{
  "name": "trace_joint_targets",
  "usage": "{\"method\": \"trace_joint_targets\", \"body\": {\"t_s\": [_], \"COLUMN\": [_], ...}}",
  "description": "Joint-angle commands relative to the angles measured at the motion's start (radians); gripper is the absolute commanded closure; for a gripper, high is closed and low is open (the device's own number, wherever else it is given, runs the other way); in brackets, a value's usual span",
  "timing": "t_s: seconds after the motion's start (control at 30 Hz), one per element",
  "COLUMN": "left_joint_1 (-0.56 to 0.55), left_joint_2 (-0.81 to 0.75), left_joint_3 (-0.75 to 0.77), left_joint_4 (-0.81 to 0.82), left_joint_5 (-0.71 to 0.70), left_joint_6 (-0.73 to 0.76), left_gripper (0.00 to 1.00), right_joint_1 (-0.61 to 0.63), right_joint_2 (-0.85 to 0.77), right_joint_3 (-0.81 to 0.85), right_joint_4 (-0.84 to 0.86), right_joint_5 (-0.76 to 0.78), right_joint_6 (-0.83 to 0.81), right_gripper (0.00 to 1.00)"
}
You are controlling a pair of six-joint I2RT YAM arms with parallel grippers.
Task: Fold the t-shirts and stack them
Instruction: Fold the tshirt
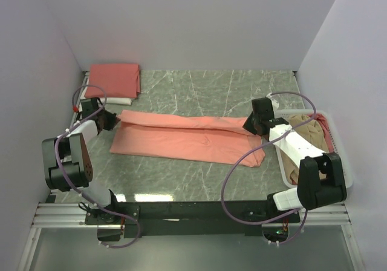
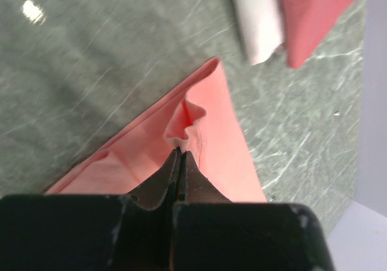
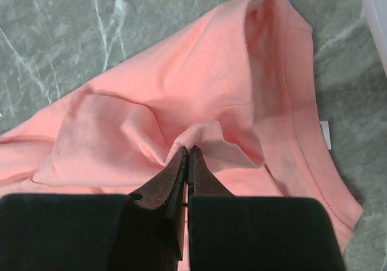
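A salmon-pink t-shirt (image 1: 181, 141) lies folded lengthwise into a long band across the middle of the table. My left gripper (image 1: 112, 119) is at its left end, shut on a small pinched ridge of the cloth (image 2: 184, 123); the fingertips meet at the left gripper (image 2: 180, 152). My right gripper (image 1: 250, 126) is at the right end near the stitched hem, shut on a raised fold of the same t-shirt (image 3: 181, 71), its tips closed at the right gripper (image 3: 188, 149). A folded stack (image 1: 113, 81) sits at the back left, a salmon shirt (image 2: 314, 11) over a white one (image 2: 257, 23).
A white lattice basket (image 1: 334, 137) stands at the right edge beside the right arm, holding a crumpled tan shirt (image 1: 302, 126) and a salmon one (image 1: 322, 126). Its corner (image 3: 378, 11) shows in the right wrist view. Walls enclose the marble-patterned table on three sides.
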Motion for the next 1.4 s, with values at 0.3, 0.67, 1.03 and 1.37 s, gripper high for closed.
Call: {"method": "trace_joint_targets", "body": {"t_s": [0.3, 0.67, 1.03, 1.37], "left_joint_1": [0.011, 0.012, -0.062, -0.386], "left_joint_2": [-0.118, -0.144, -0.274, -0.183], "left_joint_3": [-0.110, -0.149, -0.029, 0.017], "left_joint_4": [0.055, 0.086, -0.061, 0.009], "left_joint_5": [-0.034, -0.019, -0.019, -0.043], "left_joint_6": [-0.031, -0.028, 0.055, 0.092], "left_gripper": [0.99, 0.68, 0.48, 0.50], "right_joint_1": [0.006, 0.014, 0.009, 0.025], "right_joint_2": [-0.099, -0.105, 0.077, 0.219], "right_joint_3": [-0.112, -0.146, 0.199, 0.187], "right_joint_4": [0.042, 0.074, -0.042, -0.021], "right_joint_5": [-0.019, -0.069, -0.039, -0.088], "right_joint_6": [0.017, -0.003, -0.115, -0.154], "right_gripper": [1.00, 0.61, 0.42, 0.42]}}
